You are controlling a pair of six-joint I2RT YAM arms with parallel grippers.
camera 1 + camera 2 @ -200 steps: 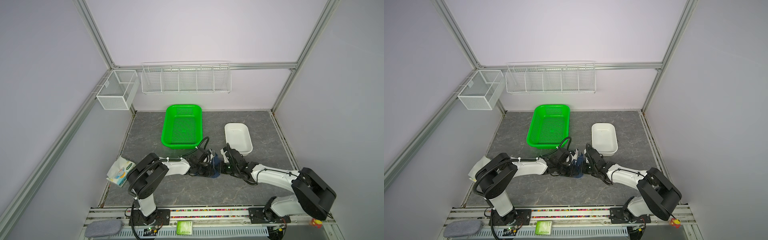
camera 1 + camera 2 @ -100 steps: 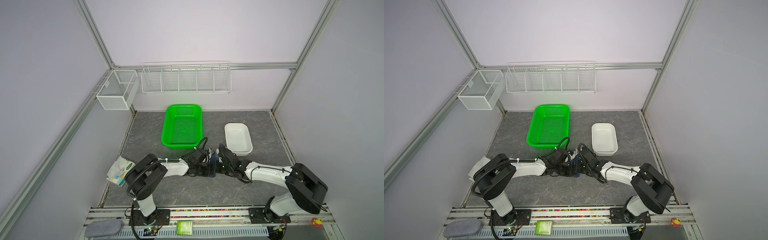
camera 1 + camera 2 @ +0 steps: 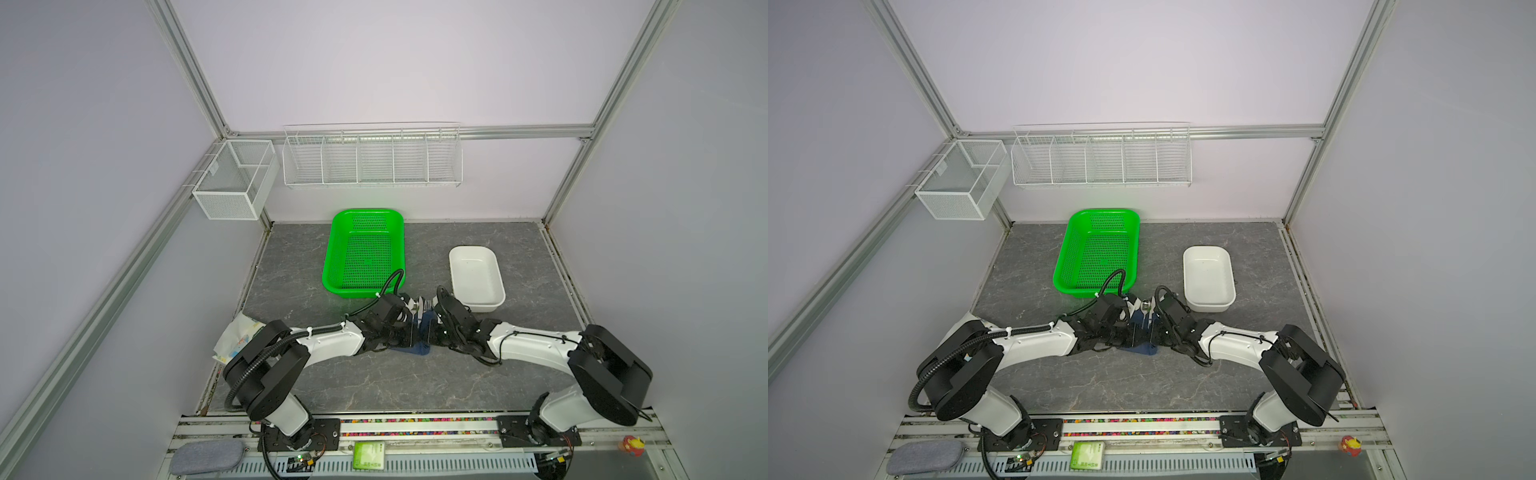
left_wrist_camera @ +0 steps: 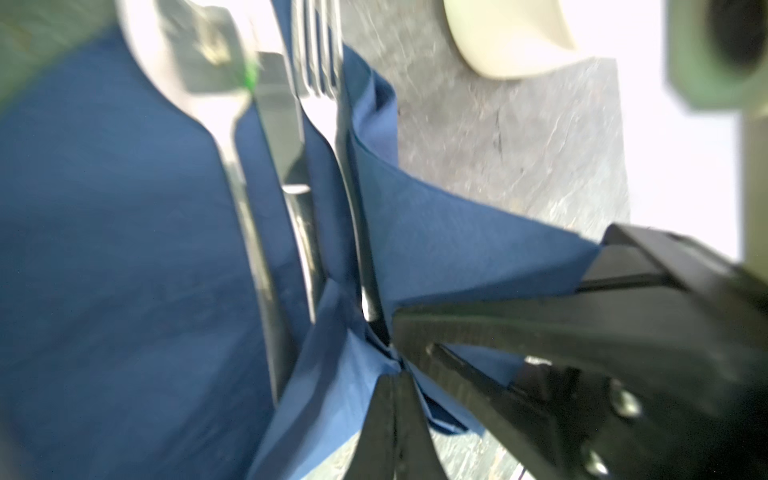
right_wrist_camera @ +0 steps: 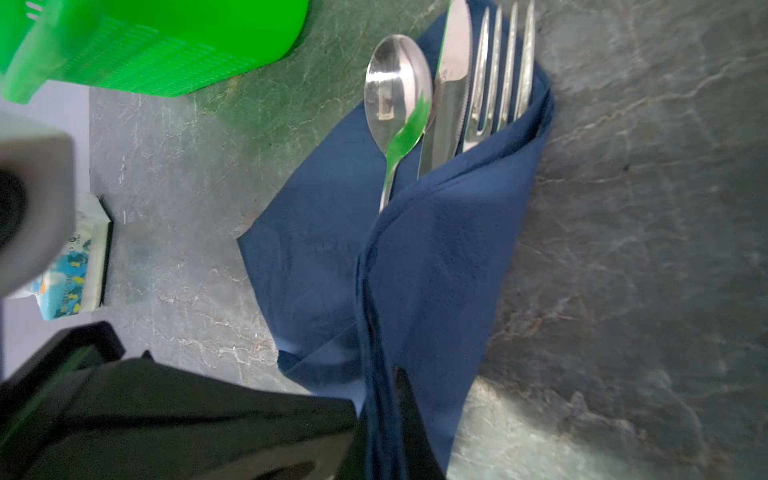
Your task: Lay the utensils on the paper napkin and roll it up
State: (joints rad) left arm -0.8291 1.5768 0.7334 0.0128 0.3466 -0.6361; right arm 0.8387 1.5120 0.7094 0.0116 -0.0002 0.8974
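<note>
The navy paper napkin (image 5: 436,257) lies on the table between both grippers, and a small part of it shows in both top views (image 3: 420,348) (image 3: 1144,348). The utensils lie side by side on it: spoon (image 5: 397,91), knife (image 5: 451,83), fork (image 5: 503,75). One side of the napkin is folded up over their handles. My right gripper (image 5: 386,415) is shut on that folded edge. My left gripper (image 4: 395,395) is shut, and the napkin (image 4: 104,249) bunches into its tip near the handle ends. The grippers almost touch (image 3: 409,332) (image 3: 432,332).
A green basket (image 3: 365,249) stands just behind the left gripper. A white dish (image 3: 476,278) sits behind the right gripper. A printed tissue pack (image 3: 237,336) lies at the table's left edge by the left arm. Wire racks hang on the back wall.
My right gripper has moved only slightly left, holding the napkin's edge over the utensils. The left gripper has risen a little and shifted sideways.
</note>
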